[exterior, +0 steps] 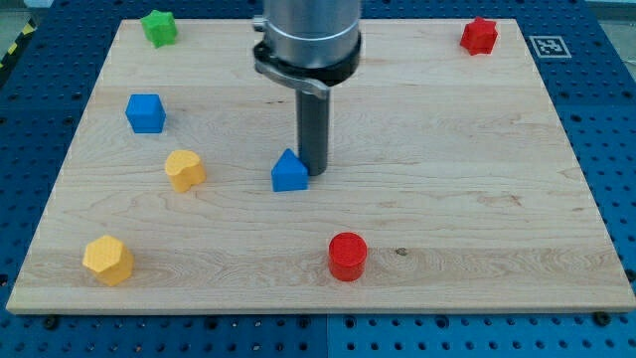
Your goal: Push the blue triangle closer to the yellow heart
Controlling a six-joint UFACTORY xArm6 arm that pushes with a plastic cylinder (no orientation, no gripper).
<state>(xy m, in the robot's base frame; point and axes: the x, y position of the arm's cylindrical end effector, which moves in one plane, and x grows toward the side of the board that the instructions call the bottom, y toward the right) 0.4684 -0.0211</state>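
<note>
Trouble, if it comes, looks likeliest from the contact point: the rod's tip (315, 171) sits just at the right edge of the blue triangle (289, 173), touching or nearly so, slightly toward its upper side. The yellow heart (185, 170) lies to the view's left at about the same height, with bare wood between them. A push that lands off the triangle's middle could spin the block or let it slide off toward the view's bottom, and the tip would then run past it. Pushing too far would knock the heart itself away, toward the blue cube (145, 112) or the yellow hexagon (108, 261).

No pincer exists on this arm; it ends in the plain rod, so nothing opens, closes or grips.

No containers stand on the wooden board (477, 189); every block rests directly on its surface. The red cylinder (348, 256), the green block (159, 27) and the red block (479, 36) sit well clear of the path.
</note>
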